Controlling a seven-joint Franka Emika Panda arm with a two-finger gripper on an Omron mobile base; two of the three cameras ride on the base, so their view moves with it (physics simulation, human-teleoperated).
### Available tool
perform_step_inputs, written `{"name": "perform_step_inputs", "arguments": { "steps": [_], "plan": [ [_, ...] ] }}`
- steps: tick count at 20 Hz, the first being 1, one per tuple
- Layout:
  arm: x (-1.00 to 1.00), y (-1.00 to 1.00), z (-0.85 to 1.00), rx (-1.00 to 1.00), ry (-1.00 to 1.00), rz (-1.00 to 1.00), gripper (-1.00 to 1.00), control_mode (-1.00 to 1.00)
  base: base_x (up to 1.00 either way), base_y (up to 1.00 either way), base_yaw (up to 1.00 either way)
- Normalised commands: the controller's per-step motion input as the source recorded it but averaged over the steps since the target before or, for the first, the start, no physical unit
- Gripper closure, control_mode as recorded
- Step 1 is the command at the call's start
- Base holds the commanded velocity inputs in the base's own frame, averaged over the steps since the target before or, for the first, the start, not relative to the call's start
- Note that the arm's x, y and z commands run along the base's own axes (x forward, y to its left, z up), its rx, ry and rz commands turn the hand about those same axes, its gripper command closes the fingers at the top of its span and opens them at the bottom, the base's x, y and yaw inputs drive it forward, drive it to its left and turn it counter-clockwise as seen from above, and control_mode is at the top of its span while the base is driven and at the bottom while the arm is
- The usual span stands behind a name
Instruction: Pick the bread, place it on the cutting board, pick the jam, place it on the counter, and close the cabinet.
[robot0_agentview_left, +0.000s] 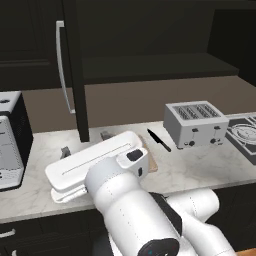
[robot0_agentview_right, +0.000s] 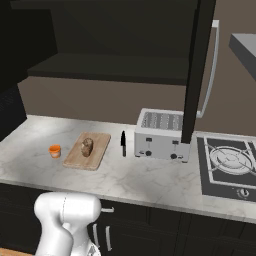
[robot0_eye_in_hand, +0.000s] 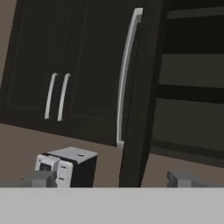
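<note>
The marbled tabletop (robot0_agentview_right: 150, 180) carries the cutting board (robot0_agentview_right: 97, 150), with the orange jam (robot0_agentview_right: 55, 150) just beside it at nine o'clock. At the board's three o'clock lies a black knife (robot0_agentview_right: 123, 143), then a silver toaster (robot0_agentview_right: 160, 134), and a stovetop (robot0_agentview_right: 227, 167) farthest out.

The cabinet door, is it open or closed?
Open. The cabinet door sticks out edge-on, with its silver handle facing sideways, and you can see the bare dark shelves inside.

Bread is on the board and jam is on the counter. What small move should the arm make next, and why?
Probably move the open gripper toward the cabinet door's edge to push it shut: the bread lies on the cutting board, the jam stands on the counter, and the door stands open.
</note>
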Motion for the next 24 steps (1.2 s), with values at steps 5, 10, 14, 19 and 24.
{"name": "perform_step_inputs", "arguments": {
  "steps": [5,10,14,19,24],
  "plan": [
    [0.00,0.21,0.12,0.00,-0.05,-0.01,-1.00,-1.00,0.00,0.00,0.00],
    [0.00,0.15,0.12,0.00,-0.07,-0.02,-1.00,-1.00,0.00,0.00,0.00],
    [0.00,0.06,0.14,0.00,-0.07,-0.04,-1.00,-1.00,0.00,0.00,0.00],
    [0.00,0.00,0.10,0.01,-0.06,-0.06,-1.00,-1.00,0.00,0.00,0.00],
    [0.00,0.00,0.06,0.03,-0.05,-0.08,-1.00,-1.00,0.00,0.00,0.00]
  ]
}}
